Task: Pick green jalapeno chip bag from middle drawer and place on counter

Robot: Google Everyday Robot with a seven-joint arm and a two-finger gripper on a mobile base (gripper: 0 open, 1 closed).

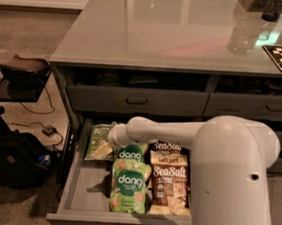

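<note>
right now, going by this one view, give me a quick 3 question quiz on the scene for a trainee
1. True or false: the green jalapeno chip bag lies in the back left part of the open middle drawer.
2. Where is the gripper? A) at the drawer's front panel B) at the green jalapeno chip bag C) outside the drawer
3. How many "dang" bags lie in the drawer?

Key: 1 true. 2 B. 3 two, one partly under the other.
</note>
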